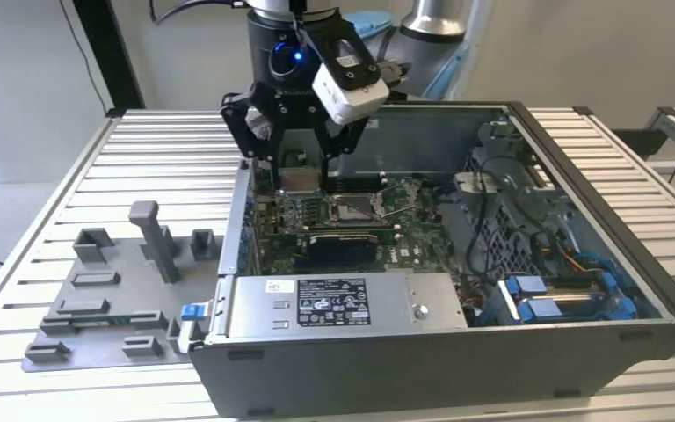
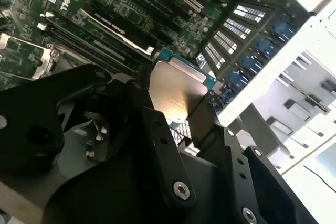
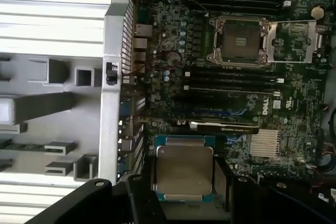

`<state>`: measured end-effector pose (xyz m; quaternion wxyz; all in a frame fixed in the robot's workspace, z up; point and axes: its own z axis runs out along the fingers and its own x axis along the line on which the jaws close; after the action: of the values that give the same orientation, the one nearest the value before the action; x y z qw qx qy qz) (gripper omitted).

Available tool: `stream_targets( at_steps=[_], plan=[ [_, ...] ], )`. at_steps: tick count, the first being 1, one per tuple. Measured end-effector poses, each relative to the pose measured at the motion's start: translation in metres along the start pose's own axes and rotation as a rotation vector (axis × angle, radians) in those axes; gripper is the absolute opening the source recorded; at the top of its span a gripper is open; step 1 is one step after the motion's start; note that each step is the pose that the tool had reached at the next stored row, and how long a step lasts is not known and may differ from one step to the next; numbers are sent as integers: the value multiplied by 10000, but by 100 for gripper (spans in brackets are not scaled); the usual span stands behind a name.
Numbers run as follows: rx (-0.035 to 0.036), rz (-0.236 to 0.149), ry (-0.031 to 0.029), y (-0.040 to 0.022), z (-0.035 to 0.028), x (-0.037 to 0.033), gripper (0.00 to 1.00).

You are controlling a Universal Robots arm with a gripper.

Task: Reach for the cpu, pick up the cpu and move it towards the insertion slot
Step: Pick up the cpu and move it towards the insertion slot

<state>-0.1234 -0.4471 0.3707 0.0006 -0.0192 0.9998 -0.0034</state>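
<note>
I have the black claw clenched on the thin square silvery cpu, its two fingers pressing the chip's opposite edges in both wrist views. In the exterior view it hangs at upper centre, inside the open grey computer case, above the green circuit board. The square silver-framed insertion slot sits just to the exterior view's right of the claw (frame-wise, near centre). The grey plastic fixture tray lies on the ribbed metal bench, lower left.

I see an open PC case on a slatted metal table; grey fixture tray w/ blocks sits just beside case, on exterior view's left.
</note>
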Motion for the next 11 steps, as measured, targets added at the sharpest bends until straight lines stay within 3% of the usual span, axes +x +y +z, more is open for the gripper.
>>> stream_targets(
  at_steps=[11],
  plan=[
    [1,0,0,-19,1,-499,0]
  ],
)
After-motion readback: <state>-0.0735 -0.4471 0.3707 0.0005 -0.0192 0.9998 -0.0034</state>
